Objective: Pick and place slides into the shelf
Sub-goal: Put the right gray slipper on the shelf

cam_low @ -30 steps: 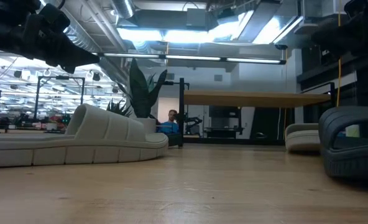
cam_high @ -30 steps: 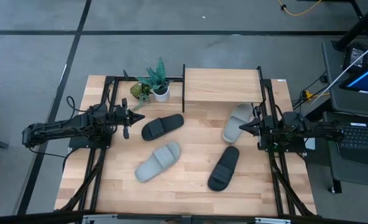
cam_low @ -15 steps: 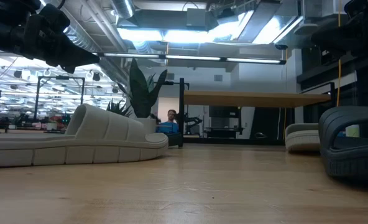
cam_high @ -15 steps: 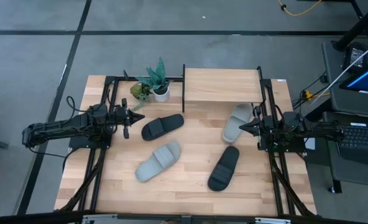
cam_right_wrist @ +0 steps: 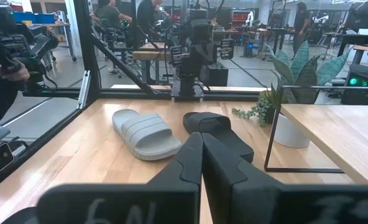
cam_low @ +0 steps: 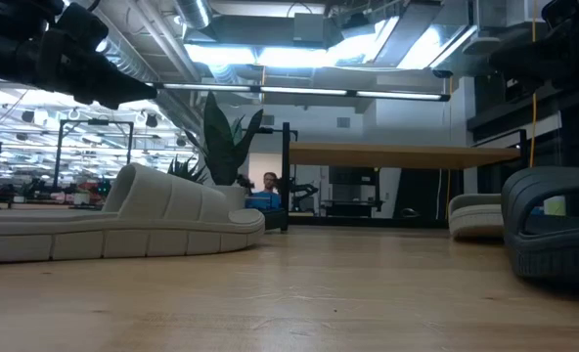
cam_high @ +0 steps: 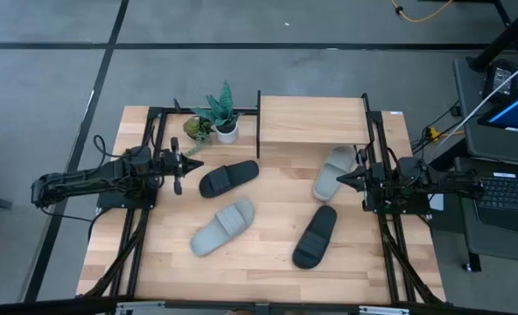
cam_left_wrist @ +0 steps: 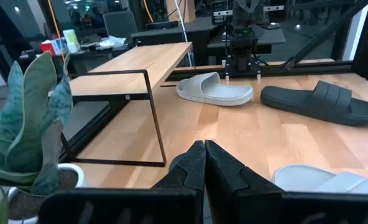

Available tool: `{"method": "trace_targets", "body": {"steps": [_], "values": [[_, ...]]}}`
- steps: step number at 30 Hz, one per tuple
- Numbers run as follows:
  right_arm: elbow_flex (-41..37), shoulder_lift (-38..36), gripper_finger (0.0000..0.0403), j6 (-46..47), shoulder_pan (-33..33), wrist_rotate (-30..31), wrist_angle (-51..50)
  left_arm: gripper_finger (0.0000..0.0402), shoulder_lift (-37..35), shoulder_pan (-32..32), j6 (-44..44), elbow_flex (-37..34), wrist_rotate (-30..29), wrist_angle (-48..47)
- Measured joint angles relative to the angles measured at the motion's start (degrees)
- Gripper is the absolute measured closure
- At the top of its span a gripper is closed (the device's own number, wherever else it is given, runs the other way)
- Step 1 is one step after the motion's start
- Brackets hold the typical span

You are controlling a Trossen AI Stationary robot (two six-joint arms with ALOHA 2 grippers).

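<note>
Four slides lie loose on the wooden table (cam_high: 268,262), none of them on the shelf (cam_high: 312,121) or under it. The shelf stands at the far edge of the table, its pale top board bare, thin black uprights at its corners. Closest to it is a grey-white slide (cam_high: 333,171), lying just off the shelf's right front corner. A black slide (cam_high: 228,178) lies off the shelf's left front corner, angled. Nearer the front, a second grey-white slide (cam_high: 222,227) sits left of centre, and a second black slide (cam_high: 315,235) sits right of centre, below the first pale one. All four rest sole down, the two on each side close together.

The left gripper (cam_high: 187,165) hangs above the table's left side, beside the black slide near the shelf but not touching it; in its wrist view its fingers (cam_left_wrist: 190,165) are pressed together with nothing between them. The right gripper (cam_high: 343,180) hangs at the right side, just beside the pale slide by the shelf, and its fingers (cam_right_wrist: 193,152) are likewise closed on nothing.

A small potted plant (cam_high: 221,114) in a white pot stands to the left of the shelf. No readable writing or brand shows on the slides or the shelf. In the room beyond, people stand far off among benches.
</note>
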Motion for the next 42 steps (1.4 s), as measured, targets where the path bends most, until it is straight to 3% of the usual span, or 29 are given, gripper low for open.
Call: {"method": "trace_targets", "body": {"steps": [7,27,42], "values": [[0.0,0.0,0.0391,-10.3,0.0,0.0,1.9,0.0401,0.0,0.0,6.7,0.0,0.0,4.7],[0.0,0.0,0.0391,-5.3,0.0,0.0,4.0,0.0401,0.0,0.0,8.0,0.0,0.0,4.4],[0.0,0.0,0.0391,-11.6,0.0,0.0,4.0,0.0401,0.0,0.0,9.6,0.0,0.0,4.4]]}}
